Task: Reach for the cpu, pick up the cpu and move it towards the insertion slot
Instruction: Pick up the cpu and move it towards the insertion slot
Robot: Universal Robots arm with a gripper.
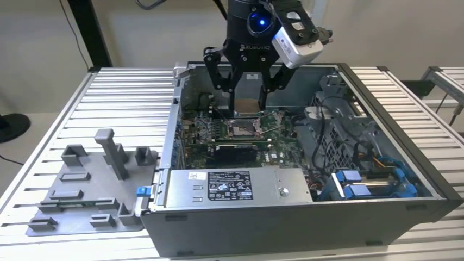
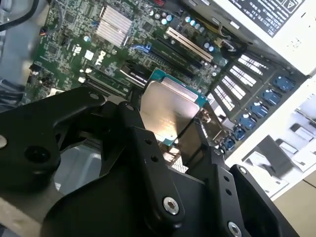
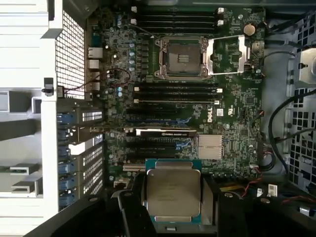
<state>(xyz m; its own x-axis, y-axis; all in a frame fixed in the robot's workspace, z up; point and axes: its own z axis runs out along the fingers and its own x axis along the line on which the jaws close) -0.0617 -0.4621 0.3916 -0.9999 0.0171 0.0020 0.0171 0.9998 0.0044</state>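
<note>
The arm reaches straight down into the open computer case, its claw clamped on the cpu, held flat. The insertion slot lies just below the claw on the green board.

Exterior view: high, oblique, set back, facing open computer case on slatted table. Both wrist views: close, looking past held cpu onto motherboard, seen in all three.
</note>
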